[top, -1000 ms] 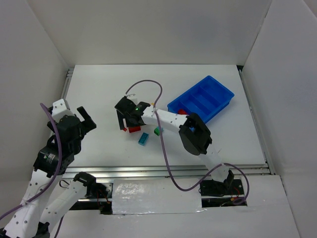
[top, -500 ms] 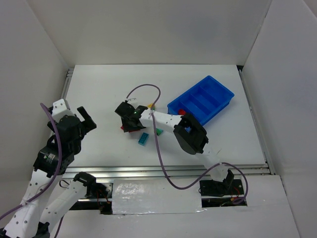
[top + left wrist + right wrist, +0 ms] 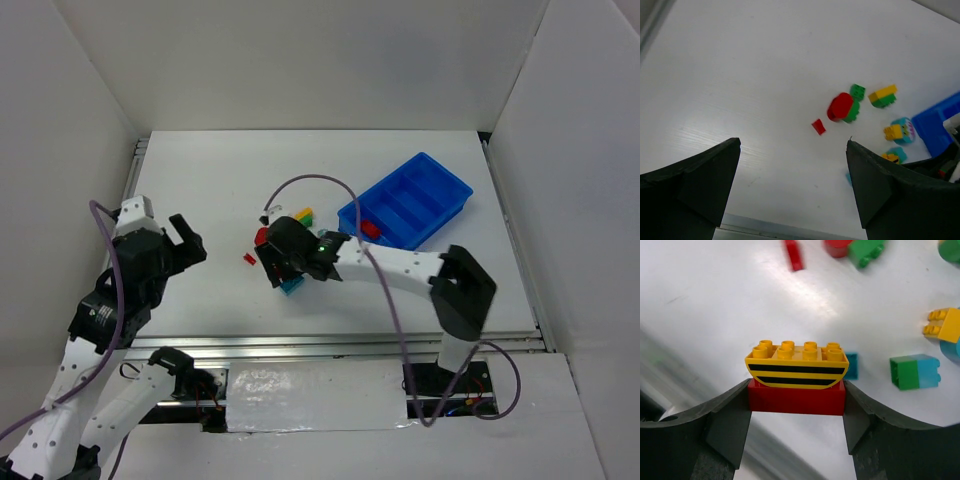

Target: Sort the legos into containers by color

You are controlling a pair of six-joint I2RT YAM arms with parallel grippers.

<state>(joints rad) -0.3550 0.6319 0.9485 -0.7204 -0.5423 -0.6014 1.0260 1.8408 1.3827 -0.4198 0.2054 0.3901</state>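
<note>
My right gripper (image 3: 796, 392) is shut on a red brick (image 3: 796, 400) that has a yellow black-striped curved brick (image 3: 796, 365) stuck on top, and holds it above the table. From above, this gripper (image 3: 283, 255) is left of the blue tray (image 3: 455, 185), over loose legos. One red brick (image 3: 370, 228) lies in the tray's near-left compartment. My left gripper (image 3: 792, 145) is open and empty, and sits at the table's left (image 3: 185, 240). It sees a flat red piece (image 3: 818, 126), a red-and-green piece (image 3: 842, 106) and a yellow-green brick (image 3: 883, 95).
Under my right gripper lie a small teal brick (image 3: 851, 365), a green-and-teal brick (image 3: 916, 372) and a yellow brick (image 3: 945, 325). A teal brick (image 3: 291, 287) lies just near of the gripper. White walls enclose the table on three sides.
My right arm has swung its elbow out to the right, and its gripper has shifted right and nearer with the red-and-yellow stack. My left gripper has edged slightly right.
</note>
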